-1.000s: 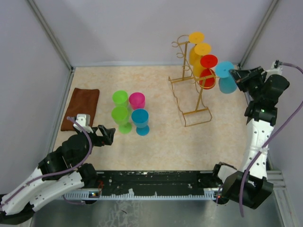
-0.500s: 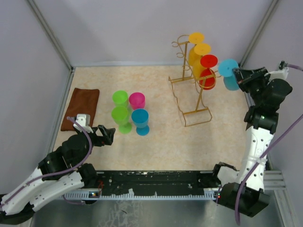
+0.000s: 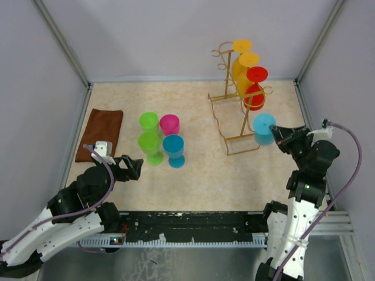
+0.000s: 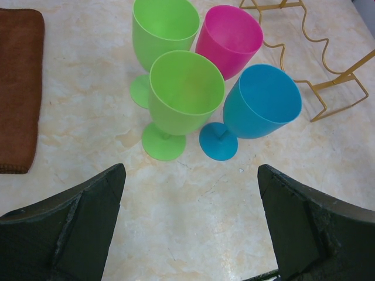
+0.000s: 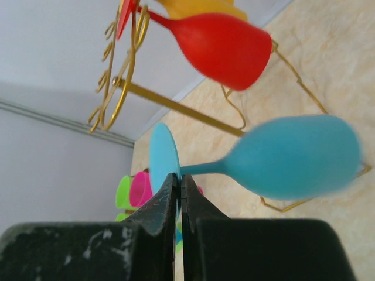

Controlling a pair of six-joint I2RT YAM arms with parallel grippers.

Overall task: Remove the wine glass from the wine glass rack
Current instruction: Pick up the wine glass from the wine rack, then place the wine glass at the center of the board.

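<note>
R hand (image 5: pixel 179 182): pinching blue glass (image 5: pixel 293 158) by foot rim, centre right of top view, near rack (image 5: pixel 176 105). Risk: thin grip slipping, glass dropping on tabletop (image 3: pixel 205 175). L hand (image 4: pixel 190 193): gaping wide, carrying nothing.

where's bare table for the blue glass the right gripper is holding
Bare table: the near strip in front of the four standing glasses, and the gap between those glasses and the rack. Crowded: the rack foot, beside the held blue glass.
</note>
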